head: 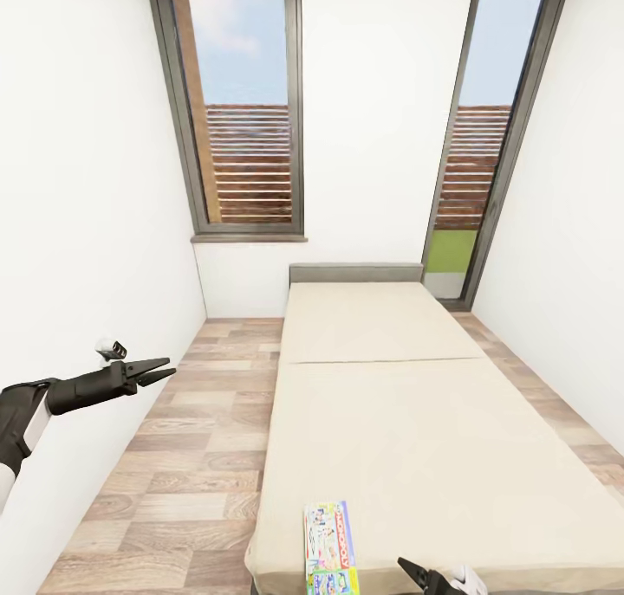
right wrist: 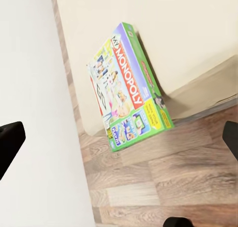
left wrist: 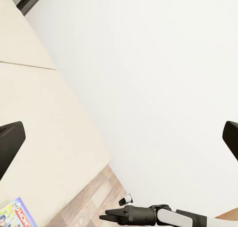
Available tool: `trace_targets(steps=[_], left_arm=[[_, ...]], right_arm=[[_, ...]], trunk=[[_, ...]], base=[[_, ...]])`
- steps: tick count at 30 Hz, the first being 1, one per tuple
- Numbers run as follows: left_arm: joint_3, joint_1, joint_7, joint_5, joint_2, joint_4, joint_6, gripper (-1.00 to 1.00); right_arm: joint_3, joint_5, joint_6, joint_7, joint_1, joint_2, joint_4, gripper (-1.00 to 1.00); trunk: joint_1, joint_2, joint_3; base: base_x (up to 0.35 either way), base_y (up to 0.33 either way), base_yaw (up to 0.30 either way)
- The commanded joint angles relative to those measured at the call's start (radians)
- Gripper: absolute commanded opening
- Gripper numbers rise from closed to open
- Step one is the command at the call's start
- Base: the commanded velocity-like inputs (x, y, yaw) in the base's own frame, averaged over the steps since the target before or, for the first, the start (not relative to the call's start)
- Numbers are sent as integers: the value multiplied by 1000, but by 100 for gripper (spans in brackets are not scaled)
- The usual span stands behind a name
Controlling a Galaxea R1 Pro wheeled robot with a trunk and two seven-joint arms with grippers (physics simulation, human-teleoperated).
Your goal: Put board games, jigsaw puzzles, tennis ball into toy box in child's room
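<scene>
Lying flat at bed [head: 433, 422] foot edge: board game [head: 330, 547]; left end effector [head: 165, 371] wide, empty; right end effector [head: 416, 572] wide.

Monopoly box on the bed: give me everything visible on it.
The Monopoly box is a flat rectangular board game, cardboard by its look, with a green border, a red band carrying the white title, and cartoon artwork. It lies lid up at the near end of the bed, toward its left side, with one end overhanging the mattress edge above the wood floor. Only the bed touches it. It looks closed and intact. The right gripper is close beside it, not touching.
</scene>
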Motion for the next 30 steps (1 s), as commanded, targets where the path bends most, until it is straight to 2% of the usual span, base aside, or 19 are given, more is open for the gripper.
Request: trace_targets(steps=[1,21,30], left_arm=[[0,0,-4,0,0,0,11,100],[0,0,-4,-2,-10,0,11,100],[0,-1,-4,-2,-10,0,11,100]], right_arm=[[-3,-8,9,2,-1,0,0,100],[-1,-10,20,13,-1,1,2,100],[-2,-14,84,12,-1,0,22,100]], trunk=[[4,-8,-4],[81,-148,-67],[115,-211,-95]], base=[[0,0,0],[0,0,0],[0,0,0]])
